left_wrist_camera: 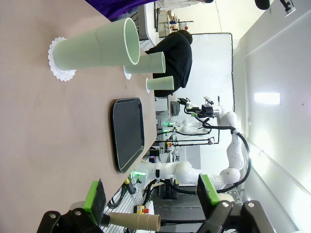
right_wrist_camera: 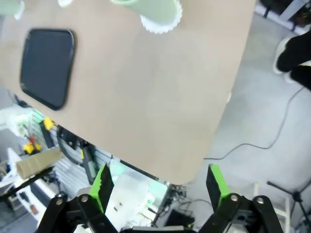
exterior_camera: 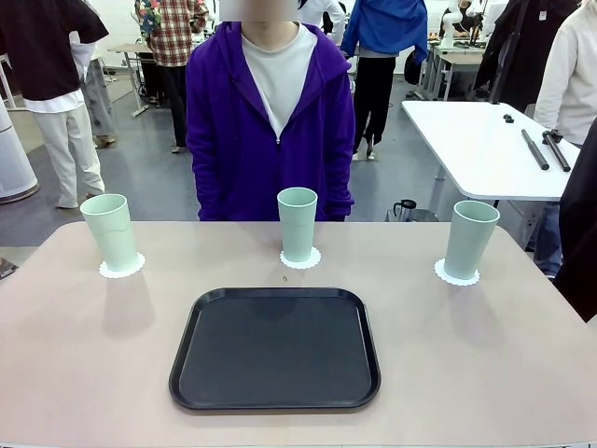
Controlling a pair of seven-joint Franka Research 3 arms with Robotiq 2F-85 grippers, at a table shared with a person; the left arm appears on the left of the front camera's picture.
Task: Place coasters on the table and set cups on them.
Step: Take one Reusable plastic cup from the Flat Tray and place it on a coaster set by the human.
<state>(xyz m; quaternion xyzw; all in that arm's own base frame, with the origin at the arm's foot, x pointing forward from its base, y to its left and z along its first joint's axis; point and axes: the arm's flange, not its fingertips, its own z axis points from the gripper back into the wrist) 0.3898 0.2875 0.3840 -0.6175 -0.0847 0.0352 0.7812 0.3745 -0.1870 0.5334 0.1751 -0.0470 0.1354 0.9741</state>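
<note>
Three pale mint-green cups stand upright on the beige table (exterior_camera: 84,355), each on its own white lacy coaster. The left cup (exterior_camera: 112,233) is on a coaster (exterior_camera: 122,268), the middle cup (exterior_camera: 298,224) on a coaster (exterior_camera: 300,259), and the right cup (exterior_camera: 470,239) on a coaster (exterior_camera: 456,274). My left gripper (left_wrist_camera: 151,194) is open and holds nothing, off the table's end, with the nearest cup (left_wrist_camera: 97,48) and its coaster (left_wrist_camera: 60,63) far ahead. High above the table's corner, my right gripper (right_wrist_camera: 160,183) is open and holds nothing, with one cup (right_wrist_camera: 146,6) on a coaster (right_wrist_camera: 161,22) far ahead.
A black rounded-square tray (exterior_camera: 275,347) lies bare in the table's near middle. A person in a purple hoodie (exterior_camera: 224,131) stands at the far edge behind the middle cup. A white table (exterior_camera: 485,149) with dark tools is at the back right.
</note>
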